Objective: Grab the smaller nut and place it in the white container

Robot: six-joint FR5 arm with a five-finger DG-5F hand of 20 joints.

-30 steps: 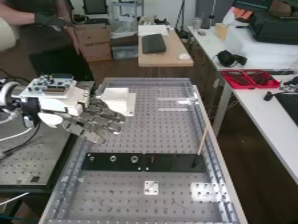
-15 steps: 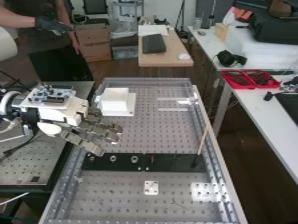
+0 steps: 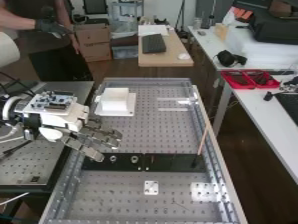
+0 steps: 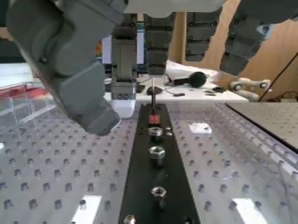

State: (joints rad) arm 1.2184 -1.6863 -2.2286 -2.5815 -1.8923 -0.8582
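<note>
White rounded arm [image 3: 8,50], black cables [image 3: 17,82]; dark grey segmented hand [image 3: 101,135], blue-and-white circuit board [image 3: 53,102]

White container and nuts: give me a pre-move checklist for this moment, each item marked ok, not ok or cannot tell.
1. Hand open and empty: ok, fingers extended with nothing between them.
2. Nuts standing in a row along the black strip: ok.
3. Smaller nut singled out: cannot tell, the nuts look close in size.
4. White container on the bench, away from the strip: ok.
5. Container's opening free to receive a nut: cannot tell, its inside is not discernible.
6. Nut in the hand's grasp: not ok, none is held.
</note>
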